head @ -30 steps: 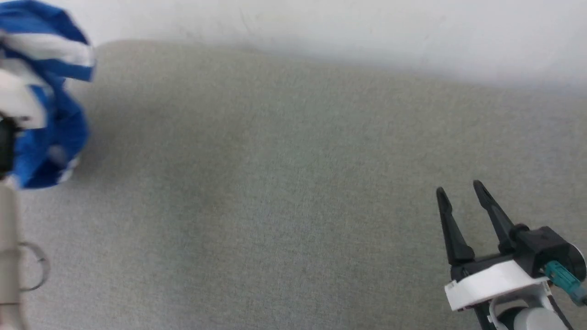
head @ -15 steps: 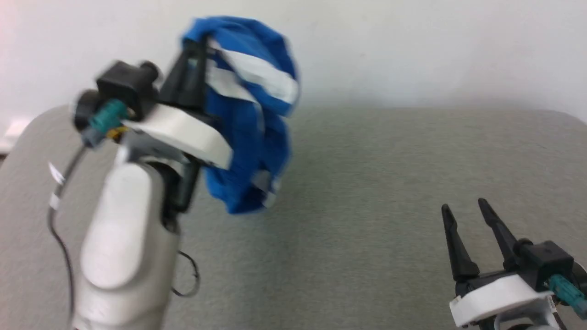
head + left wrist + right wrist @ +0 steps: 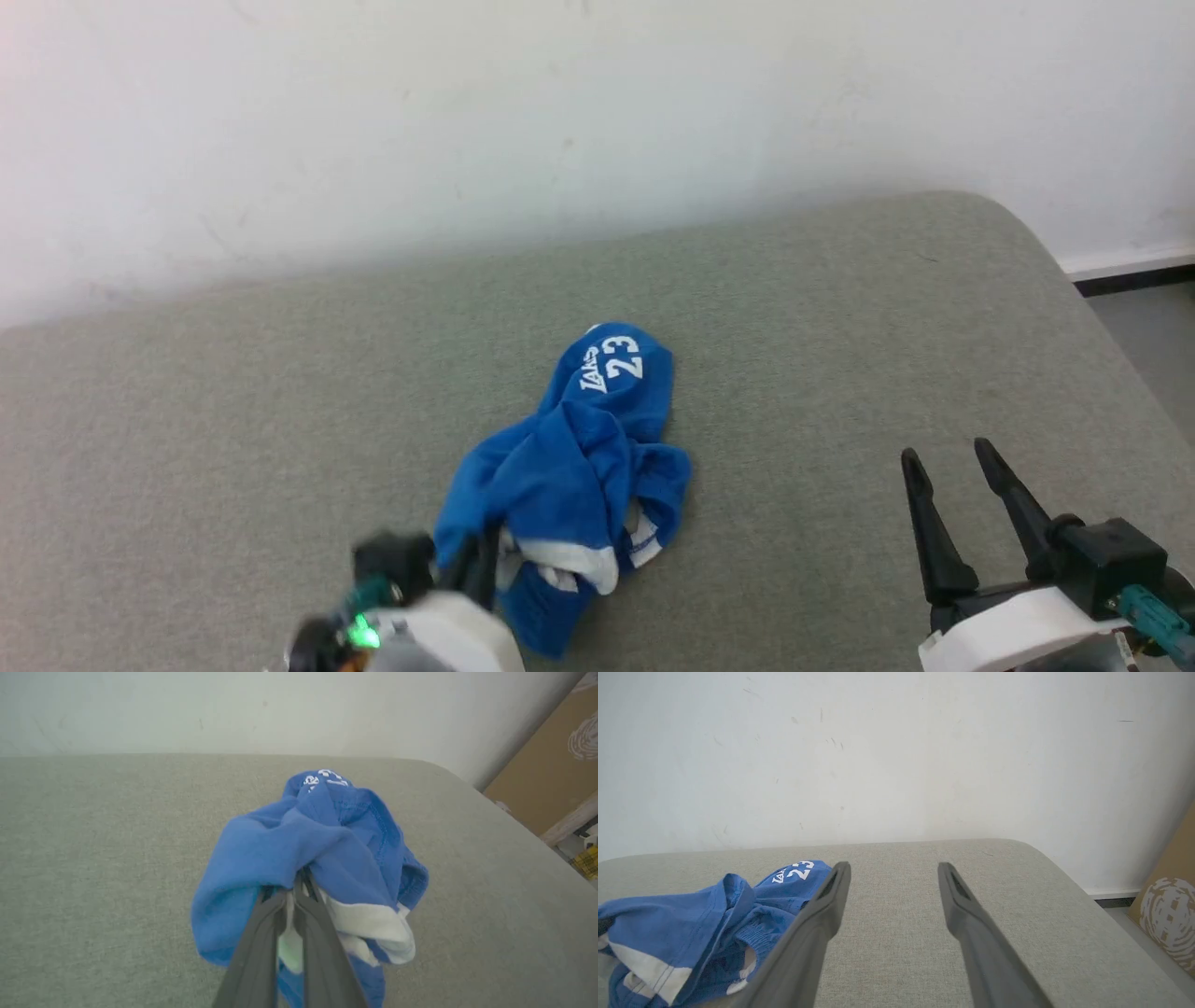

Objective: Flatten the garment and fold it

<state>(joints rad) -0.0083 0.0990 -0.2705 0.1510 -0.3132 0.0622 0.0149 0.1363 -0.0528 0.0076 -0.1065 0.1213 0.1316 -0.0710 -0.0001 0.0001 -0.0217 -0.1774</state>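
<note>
The bright royal-blue soft shorts with white hem bands (image 3: 579, 448) lie crumpled near the middle of the grey-green fabric-covered pad (image 3: 840, 308), toward its near edge. The left gripper (image 3: 300, 882) is clamped on the bunched cloth beside a white band. The right gripper (image 3: 943, 450) has its fingers apart by the pad's right near corner, clear of the cloth. To flatten well, I judge the right gripper should take a second hem or waist corner (not a middle fold), then both should draw apart low over the pad. Count: 1 pair of shorts, 2 grippers, 1 pad.
</note>
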